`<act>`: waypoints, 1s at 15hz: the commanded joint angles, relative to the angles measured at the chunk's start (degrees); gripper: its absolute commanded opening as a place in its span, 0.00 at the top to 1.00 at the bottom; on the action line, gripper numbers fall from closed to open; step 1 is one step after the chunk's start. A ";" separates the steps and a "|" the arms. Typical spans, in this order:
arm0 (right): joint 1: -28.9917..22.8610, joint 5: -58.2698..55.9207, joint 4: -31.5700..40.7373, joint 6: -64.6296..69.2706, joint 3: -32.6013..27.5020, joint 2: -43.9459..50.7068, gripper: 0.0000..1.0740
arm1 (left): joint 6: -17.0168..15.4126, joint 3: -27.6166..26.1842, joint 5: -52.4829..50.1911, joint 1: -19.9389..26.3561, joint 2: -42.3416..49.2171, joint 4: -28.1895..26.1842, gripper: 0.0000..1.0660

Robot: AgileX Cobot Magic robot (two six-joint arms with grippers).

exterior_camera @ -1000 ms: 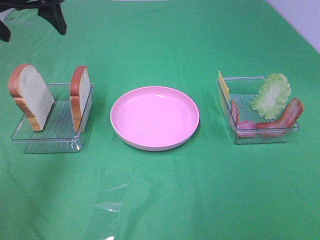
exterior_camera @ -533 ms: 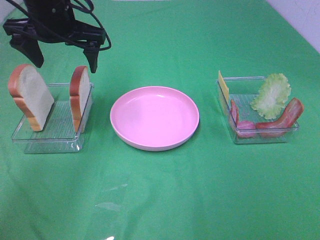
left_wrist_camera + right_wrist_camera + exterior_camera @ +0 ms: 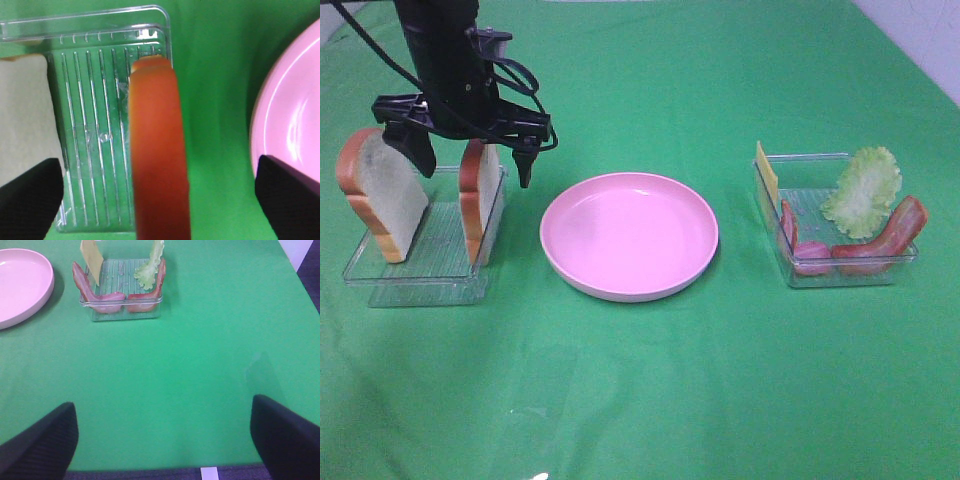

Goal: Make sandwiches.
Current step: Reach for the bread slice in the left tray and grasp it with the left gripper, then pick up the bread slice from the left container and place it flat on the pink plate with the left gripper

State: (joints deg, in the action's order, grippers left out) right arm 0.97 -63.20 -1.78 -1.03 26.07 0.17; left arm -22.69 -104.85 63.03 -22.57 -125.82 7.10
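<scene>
- Left tool [image 3: 472,168]: open, jaws either side of right slice [image 3: 480,205], upper left of frame.
- Left slice [image 3: 382,195]: upright, same tray [image 3: 415,285].
- Fillings [image 3: 865,190]: right-hand tray [image 3: 850,275].
- Right tool [image 3: 162,442]: open, above table [image 3: 200,365].

Bread crust [image 3: 157,150] blurred, cut off at edge, pink plate [image 3: 295,100] partly cropped

Overlooked the whole cloth [image 3: 640,400] from high. Hung left-wrist close above the bread tray [image 3: 90,150]; eyed the filling tray [image 3: 120,310] obliquely from afar, right-wrist. Shared the pink plate [image 3: 620,290] everywhere.
</scene>
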 commanded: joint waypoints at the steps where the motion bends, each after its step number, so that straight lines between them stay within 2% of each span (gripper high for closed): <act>1: 0.29 0.34 0.06 -0.23 -0.17 1.89 0.17 | -1.66 -0.17 -2.29 -0.23 -1.03 0.57 0.15; 3: 0.29 0.34 0.06 -0.23 -0.17 1.89 0.17 | -2.23 -0.17 -3.67 -0.23 -1.66 0.57 0.25; 6: 0.29 0.34 0.06 -0.23 -0.17 1.89 0.17 | -3.27 -0.23 -3.15 -0.23 -1.55 0.86 0.52; 8: 0.29 0.34 0.06 -0.23 -0.17 1.89 0.17 | -3.27 -0.23 -2.23 -0.23 -1.55 0.86 0.64; 9: 0.29 0.34 0.06 -0.23 -0.17 1.89 0.17 | -3.44 -0.23 -0.46 -0.23 -1.55 0.86 0.75; 14: 0.29 0.34 0.06 -0.23 -0.17 1.89 0.17 | -4.35 -2.46 2.98 -0.23 -1.55 0.86 0.76; 15: 0.29 0.34 0.06 -0.23 -0.17 1.89 0.17 | -4.53 -5.44 5.73 -0.23 -1.55 0.86 0.76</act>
State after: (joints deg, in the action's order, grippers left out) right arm 0.97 -63.20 -1.78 -1.03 26.07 0.17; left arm -26.64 -109.84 67.67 -22.57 -127.37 7.68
